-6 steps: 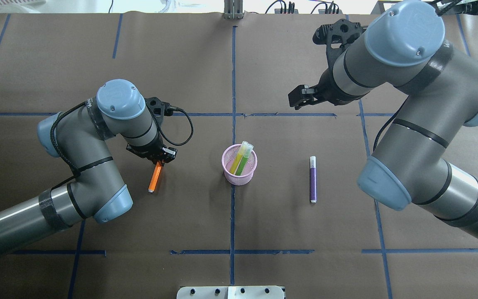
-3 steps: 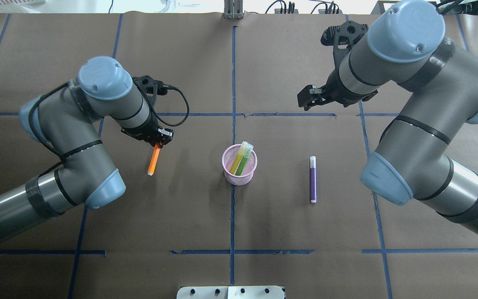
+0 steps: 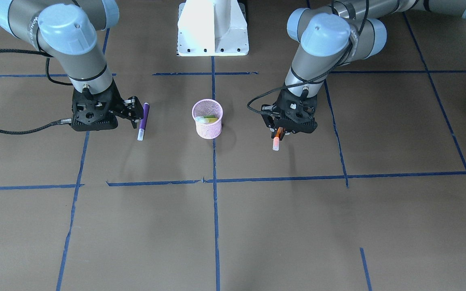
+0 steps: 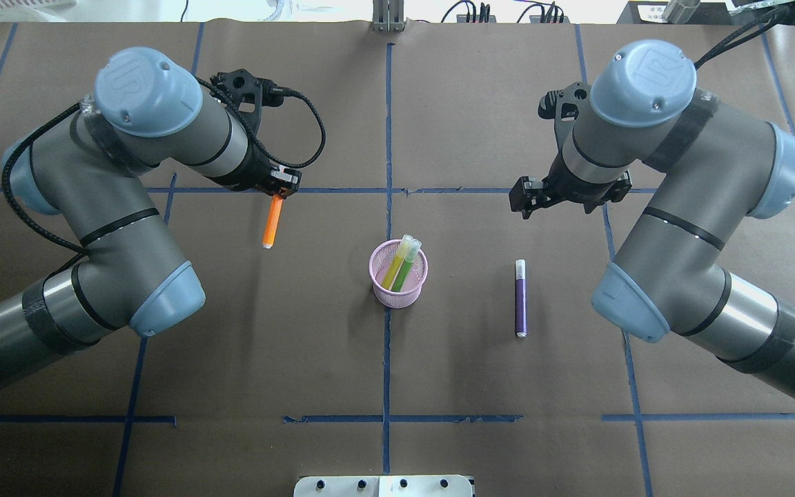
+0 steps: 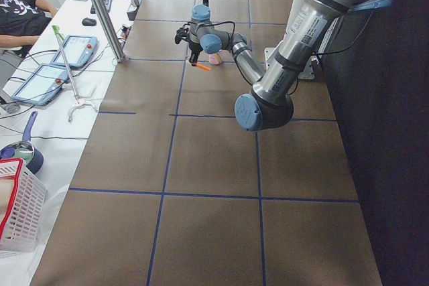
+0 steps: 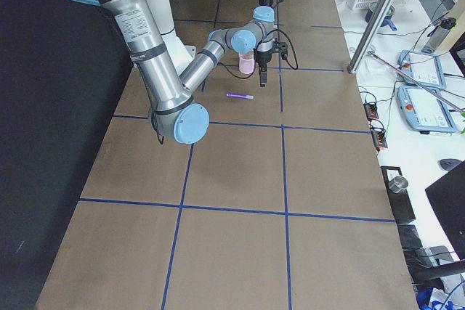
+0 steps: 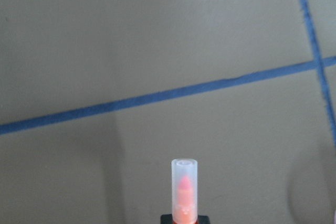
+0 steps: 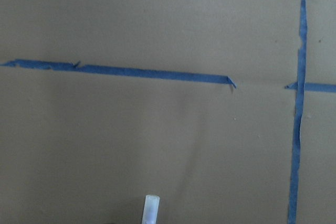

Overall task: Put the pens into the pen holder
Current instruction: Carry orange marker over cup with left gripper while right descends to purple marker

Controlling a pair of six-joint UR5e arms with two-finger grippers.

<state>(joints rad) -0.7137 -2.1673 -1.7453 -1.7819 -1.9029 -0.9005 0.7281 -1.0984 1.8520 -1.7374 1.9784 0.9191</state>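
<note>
The pink mesh pen holder [image 4: 398, 288] stands mid-table with a yellowish pen [image 4: 395, 266] and a green pen [image 4: 407, 268] leaning in it. My left gripper [image 4: 279, 194] is shut on the orange pen [image 4: 271, 222] by one end and holds it clear of the table, left of and beyond the holder. The pen's pale cap [image 7: 185, 182] fills the left wrist view's bottom. The purple pen [image 4: 520, 300] lies flat right of the holder. My right gripper [image 4: 523, 204] is open and empty, just beyond the purple pen's capped end [image 8: 151, 209]. In the front view the holder [image 3: 208, 123] stands between both grippers.
Blue tape lines [image 4: 388, 138] grid the brown paper table. The white robot base [image 3: 212, 28] stands at the near middle edge. The black cable [image 4: 304, 131] loops off my left wrist. Benches with tablets [image 5: 40, 82] and a basket [image 5: 17, 212] flank the table ends.
My left gripper has lifted the orange pen off the table and carried it away from the robot. My right gripper has moved nearer to the purple pen's capped end.
</note>
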